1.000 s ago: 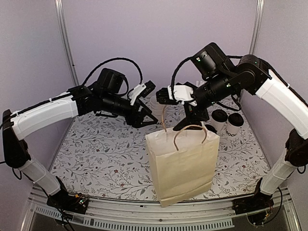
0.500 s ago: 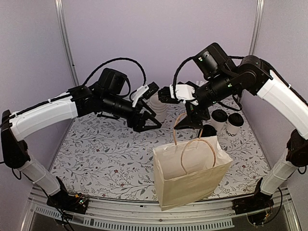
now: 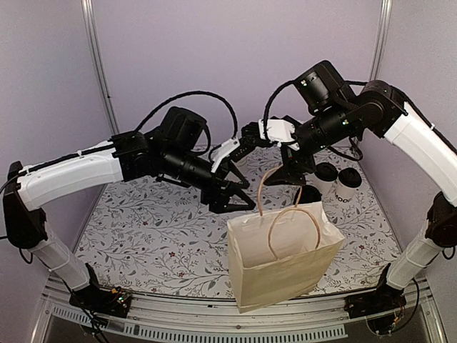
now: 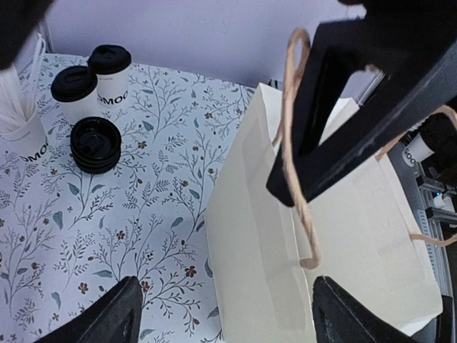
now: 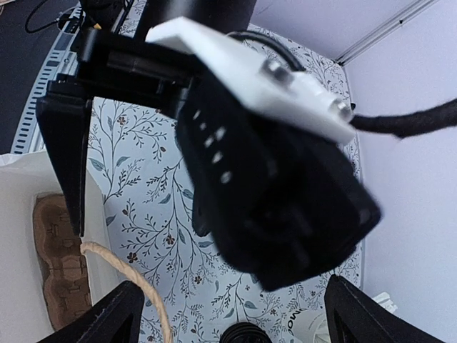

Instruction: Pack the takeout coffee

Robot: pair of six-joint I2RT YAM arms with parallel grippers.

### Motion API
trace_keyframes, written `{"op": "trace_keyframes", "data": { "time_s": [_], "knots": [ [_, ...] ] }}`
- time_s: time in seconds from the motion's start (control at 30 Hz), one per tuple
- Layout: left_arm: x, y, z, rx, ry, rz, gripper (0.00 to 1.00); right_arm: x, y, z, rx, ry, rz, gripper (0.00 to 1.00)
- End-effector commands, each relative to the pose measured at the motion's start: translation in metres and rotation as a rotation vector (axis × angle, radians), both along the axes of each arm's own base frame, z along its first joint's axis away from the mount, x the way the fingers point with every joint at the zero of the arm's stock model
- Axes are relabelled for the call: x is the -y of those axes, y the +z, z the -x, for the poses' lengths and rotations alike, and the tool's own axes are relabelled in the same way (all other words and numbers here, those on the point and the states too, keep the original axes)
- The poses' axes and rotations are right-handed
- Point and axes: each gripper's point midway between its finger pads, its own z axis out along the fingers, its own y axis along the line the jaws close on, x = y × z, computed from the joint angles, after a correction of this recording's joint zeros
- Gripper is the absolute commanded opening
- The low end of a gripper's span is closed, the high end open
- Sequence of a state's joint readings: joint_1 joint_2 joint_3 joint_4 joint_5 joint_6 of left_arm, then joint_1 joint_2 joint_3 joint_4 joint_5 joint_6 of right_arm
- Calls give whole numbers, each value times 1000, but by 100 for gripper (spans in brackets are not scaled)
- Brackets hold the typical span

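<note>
Left gripper (image 3: pixel 248 170) advanced rightward, floral tabletop (image 3: pixel 143 229), lilac walls (image 3: pixel 214 50)

Black "MOO" lettering runs low on a lidded white coffee cup (image 3: pixel 348 190) near the table's far right corner; the straw cup (image 4: pixel 25 139) shows part of the same.

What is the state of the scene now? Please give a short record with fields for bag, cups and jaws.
bag: standing on the table, mouth open
cups: two, lidded, on the table outside the bag
straw cup: beside the cups
left jaws: open, empty, beside the bag's mouth
right jaws: open, empty, above the bag's far side
cups in bag: none visible
</note>
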State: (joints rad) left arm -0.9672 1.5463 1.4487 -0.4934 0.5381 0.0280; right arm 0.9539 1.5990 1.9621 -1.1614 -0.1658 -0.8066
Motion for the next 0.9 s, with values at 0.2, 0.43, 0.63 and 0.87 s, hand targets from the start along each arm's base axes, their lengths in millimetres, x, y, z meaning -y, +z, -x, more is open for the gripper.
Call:
{"op": "trace_keyframes", "data": {
  "time_s": [0.2, 0.43, 0.63, 0.87],
  "knots": [
    [27, -35, 13, -31, -96, -148, 59, 49, 38, -6, 89, -55, -51, 91],
    [26, -30, 4, 28, -83, -186, 17, 114, 44, -72, 166, -238, -140, 96],
    [-8, -25, -25, 183, 67, -274, 0, 141, 17, -103, 88, -345, -207, 96],
    [-60, -14, -67, 389, 275, -380, 0, 145, -10, -117, -1, -408, -263, 96]
  ]
}}
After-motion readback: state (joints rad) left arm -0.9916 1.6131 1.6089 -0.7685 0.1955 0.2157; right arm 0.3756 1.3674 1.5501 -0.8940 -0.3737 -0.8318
